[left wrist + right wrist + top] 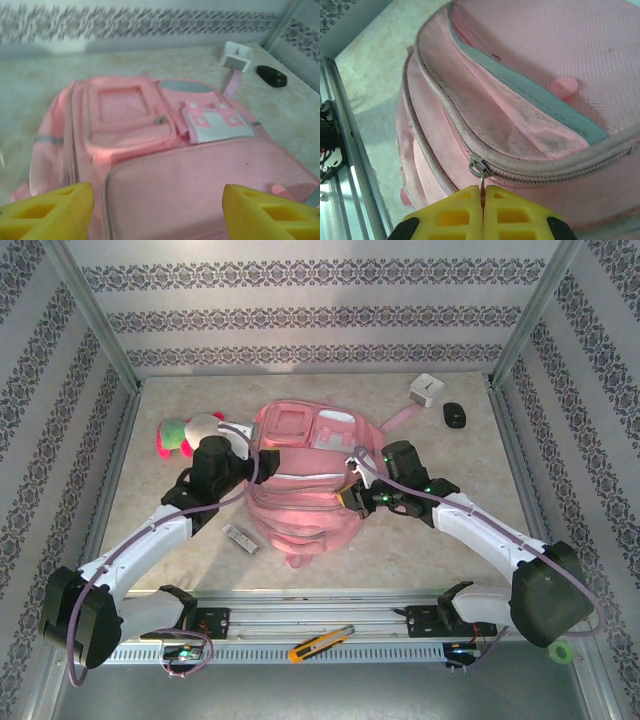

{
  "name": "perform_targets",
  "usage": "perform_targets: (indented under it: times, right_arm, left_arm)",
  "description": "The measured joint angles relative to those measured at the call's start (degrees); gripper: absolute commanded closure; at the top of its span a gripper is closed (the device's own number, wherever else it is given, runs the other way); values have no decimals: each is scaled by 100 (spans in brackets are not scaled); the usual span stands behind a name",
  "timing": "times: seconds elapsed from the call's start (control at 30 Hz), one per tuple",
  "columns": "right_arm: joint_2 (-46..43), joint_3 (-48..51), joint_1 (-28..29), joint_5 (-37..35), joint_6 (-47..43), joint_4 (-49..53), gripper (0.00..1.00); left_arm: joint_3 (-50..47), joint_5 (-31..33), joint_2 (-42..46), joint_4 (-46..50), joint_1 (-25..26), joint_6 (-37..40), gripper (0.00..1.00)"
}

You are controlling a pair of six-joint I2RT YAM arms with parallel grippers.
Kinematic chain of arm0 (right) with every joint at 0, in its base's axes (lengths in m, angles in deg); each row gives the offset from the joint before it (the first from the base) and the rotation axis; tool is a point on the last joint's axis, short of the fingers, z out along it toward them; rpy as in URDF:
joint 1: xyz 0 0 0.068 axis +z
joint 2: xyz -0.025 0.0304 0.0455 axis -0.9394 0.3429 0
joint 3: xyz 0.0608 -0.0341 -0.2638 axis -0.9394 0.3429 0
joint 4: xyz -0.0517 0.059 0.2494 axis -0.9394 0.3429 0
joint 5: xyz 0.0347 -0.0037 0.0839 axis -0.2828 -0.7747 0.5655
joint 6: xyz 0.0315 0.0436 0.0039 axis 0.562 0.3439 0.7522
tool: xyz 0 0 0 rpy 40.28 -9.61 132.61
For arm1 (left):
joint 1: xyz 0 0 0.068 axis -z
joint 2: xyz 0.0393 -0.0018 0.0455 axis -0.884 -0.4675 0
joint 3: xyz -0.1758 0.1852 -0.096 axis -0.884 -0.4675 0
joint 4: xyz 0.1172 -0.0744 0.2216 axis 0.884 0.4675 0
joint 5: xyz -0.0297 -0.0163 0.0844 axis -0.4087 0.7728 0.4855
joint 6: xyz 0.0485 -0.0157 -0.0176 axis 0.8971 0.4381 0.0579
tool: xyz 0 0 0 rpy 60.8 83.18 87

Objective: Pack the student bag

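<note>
The student bag (pixel 300 502) lies flat on the tabletop (pixel 470 470), directly below and ahead of the left gripper (pixel 159 212), whose jaws stand wide apart above the pink fabric. The right gripper (pixel 483 212) is closed, pinching the zip pull (pixel 481 176) just in front of its fingertips.

One bag (pixel 300 485), one plush toy (pixel 185 433), one white box (pixel 426 390), one black puck (pixel 455 415), one silver bar (pixel 241 538), one knife (pixel 320 642), one green roll (pixel 561 651), a left gripper (pixel 157 205) and a right gripper (pixel 483 212) (two in all)
</note>
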Motion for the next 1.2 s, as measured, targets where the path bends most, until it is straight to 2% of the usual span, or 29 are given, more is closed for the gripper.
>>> perform_targets:
  times: [0.1,0.27,0.3,0.43,0.5,0.67,0.93,1.2]
  right_arm:
    - [0,-13,7,-162,85,177,100]
    - [-7,-17,127,-409,258,302,100]
    - [-9,-26,160,-457,315,319,100]
    - [-11,-136,361,-693,529,367,100]
    - [-11,-177,474,-831,645,365,100]
    - [13,-269,767,-1202,1032,369,100]
    - [323,-549,1460,-1829,1711,282,100]
    - [1252,-1051,2004,-2229,2496,-118,100]
  left_arm:
    - [-208,105,13,358,-11,-1049,37]
    - [-953,11,-11,317,-11,-2426,64]
    - [-1034,-61,-39,297,-11,-2544,67]
    - [-1126,-431,-321,-114,-11,-3154,90]
    - [-1134,-522,-409,-284,-9,-3373,96]
    - [-1137,-490,-557,-695,96,-3799,100]
    - [-1137,-7,-577,-1067,693,-4229,100]
    - [-1115,254,-728,-1255,909,-4358,100]
